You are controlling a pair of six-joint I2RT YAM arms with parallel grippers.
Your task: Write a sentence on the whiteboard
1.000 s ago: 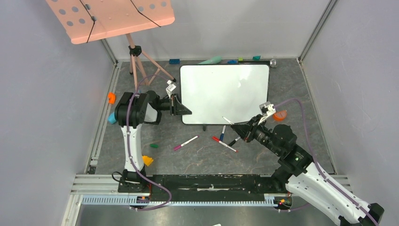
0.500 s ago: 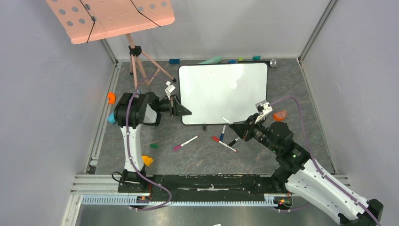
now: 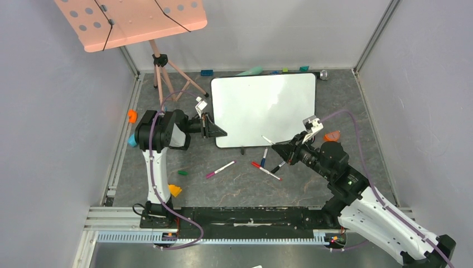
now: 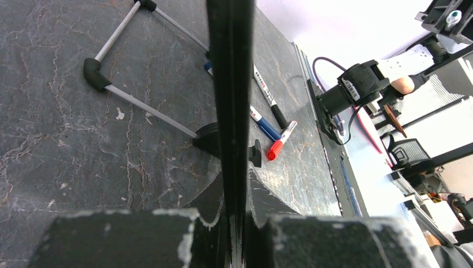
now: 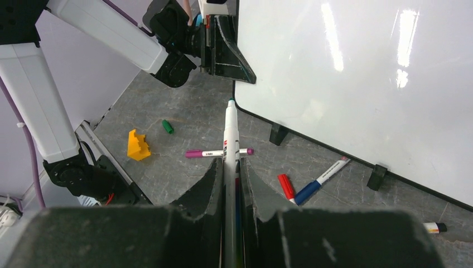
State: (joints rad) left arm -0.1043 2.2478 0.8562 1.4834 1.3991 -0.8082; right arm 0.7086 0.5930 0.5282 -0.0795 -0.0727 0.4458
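So, the left pincer (image 3: 216, 132) is clamped shut on the left edge of the whiteboard (image 3: 262, 109), near its bottom corner, and the board stands propped on its little feet in the middle of the surface (image 3: 223, 190), glossy face plain white. In front of it a purple pen (image 3: 221, 169), a blue pen (image 3: 264, 158) and a red pen (image 3: 266, 171) lie loose, and on the right the right pincer (image 3: 281, 149) is squeezed tight around a white marker (image 3: 270, 142), tip aimed at the board's lower edge – can't tell if it's touching.
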